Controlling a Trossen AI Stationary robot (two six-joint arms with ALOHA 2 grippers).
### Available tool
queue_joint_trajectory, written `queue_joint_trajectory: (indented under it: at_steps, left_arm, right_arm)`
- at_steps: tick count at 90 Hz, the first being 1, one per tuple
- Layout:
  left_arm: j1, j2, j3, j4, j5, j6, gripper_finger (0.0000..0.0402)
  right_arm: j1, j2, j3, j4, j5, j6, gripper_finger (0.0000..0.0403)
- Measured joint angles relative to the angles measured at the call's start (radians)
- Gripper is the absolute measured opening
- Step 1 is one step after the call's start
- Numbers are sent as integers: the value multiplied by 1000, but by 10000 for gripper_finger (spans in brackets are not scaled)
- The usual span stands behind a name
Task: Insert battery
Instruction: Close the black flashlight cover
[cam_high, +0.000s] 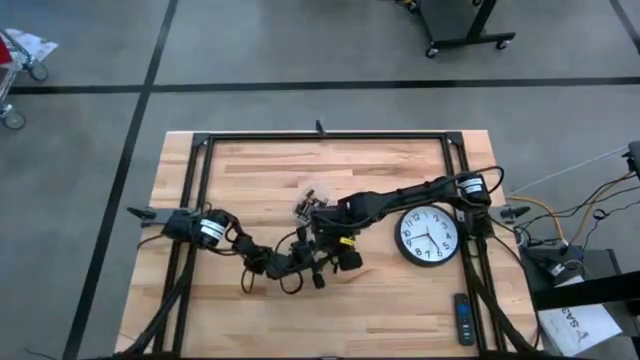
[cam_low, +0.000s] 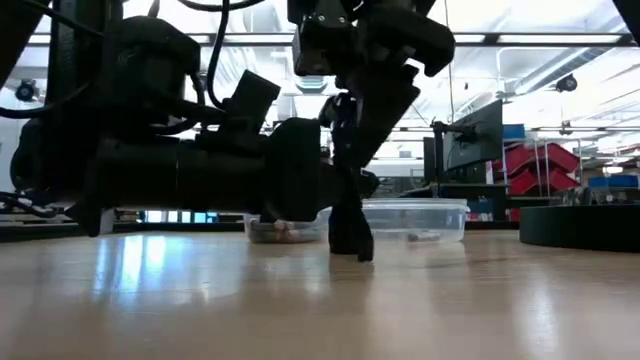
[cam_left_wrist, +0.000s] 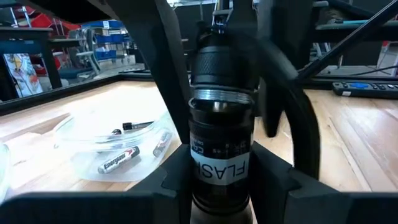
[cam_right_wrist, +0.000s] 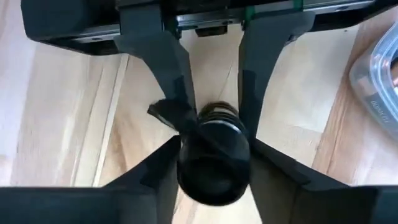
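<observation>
1. Holding tight, the left gripper (cam_left_wrist: 217, 186) squeezes the black flashlight body (cam_left_wrist: 219, 155) between its two fingers, near the middle of the table (cam_high: 400, 290).

2. In the left wrist view, the open threaded end of the flashlight body points away from the camera, toward the other arm.

3. The right gripper (cam_right_wrist: 214, 134) is clenched on a round black end cap (cam_right_wrist: 214, 158). A small spring (cam_right_wrist: 217, 111) shows on the cap.

4. From above, the two grippers meet close together in the middle of the table, left gripper (cam_high: 290, 262) just beside right gripper (cam_high: 335, 250).

5. What matters next is how the two parts line up. The flashlight body's long axis runs straight from the left gripper toward the right gripper. The cap seems to sit right at the open end, in line with it. The pictures do not show for sure whether they touch.

6. The spare batteries (cam_left_wrist: 121, 158) lie in a clear plastic dish (cam_left_wrist: 81, 134) just beside the flashlight. No gripper holds one now.

7. It cannot be seen whether a battery is already inside the flashlight body.

8. The right arm is the one nearer the dish, as the view from above shows the dish (cam_high: 312, 203) just behind it.

9. A wall clock (cam_high: 429, 237) and a remote control (cam_high: 463, 319) lie off to the right side, well apart from the work.
</observation>
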Motion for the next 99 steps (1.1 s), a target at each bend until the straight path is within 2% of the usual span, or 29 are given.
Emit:
queue_joint_trajectory:
  at_steps: [18, 42, 72, 99]
  left_arm:
    - [0, 0, 0, 0, 1, 1, 93]
    - [0, 0, 0, 0, 1, 0, 93]
    - [0, 0, 0, 0, 2, -1, 93]
    - [0, 0, 0, 0, 2, -1, 93]
  right_arm:
    - [9, -13, -1, 0, 4, 10, 188]
    - [9, -17, 4, -5, 7, 34, 196]
    - [39, -20, 99, -122, 173, -74, 204]
    - [88, -20, 88, -87, 244, -102, 218]
